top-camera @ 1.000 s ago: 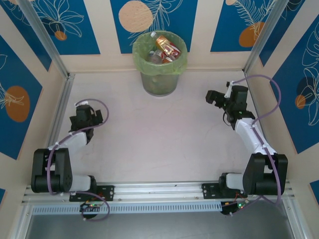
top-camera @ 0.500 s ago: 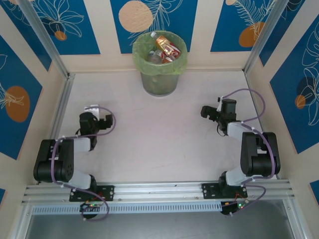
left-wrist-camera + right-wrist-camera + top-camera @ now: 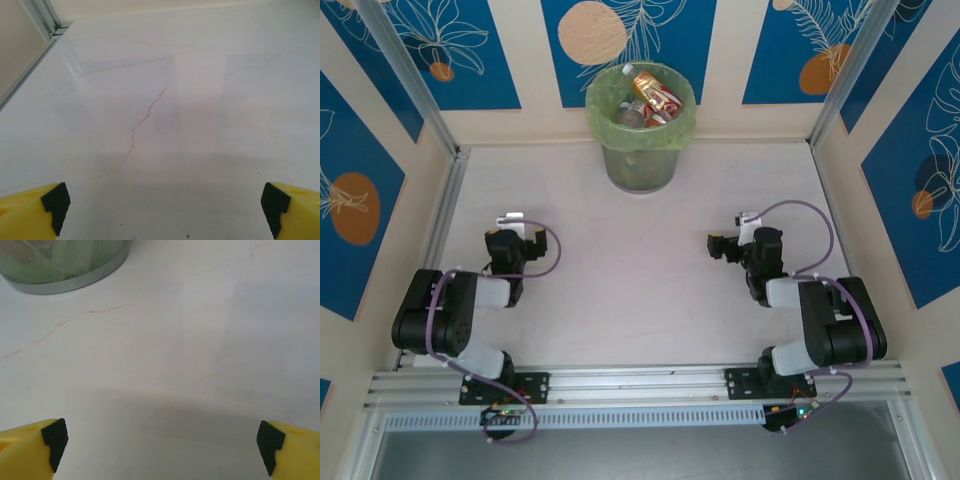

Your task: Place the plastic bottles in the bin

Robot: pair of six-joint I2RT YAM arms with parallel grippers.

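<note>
- the bin stands in the middle at the far edge of the table.
- the plastic bottles lie inside the bin, and one with a red label is on top.
- the left gripper has its yellow fingers wide apart, over bare table.
- the right gripper is also spread wide, and the grey mesh wall of the bin is seen at the far left of its wrist view.
- both grippers are well apart from the bin.

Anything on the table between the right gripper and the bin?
Nothing visible. Bare table lies between the open right gripper and the bin; the plastic bottles in view sit inside it.
</note>
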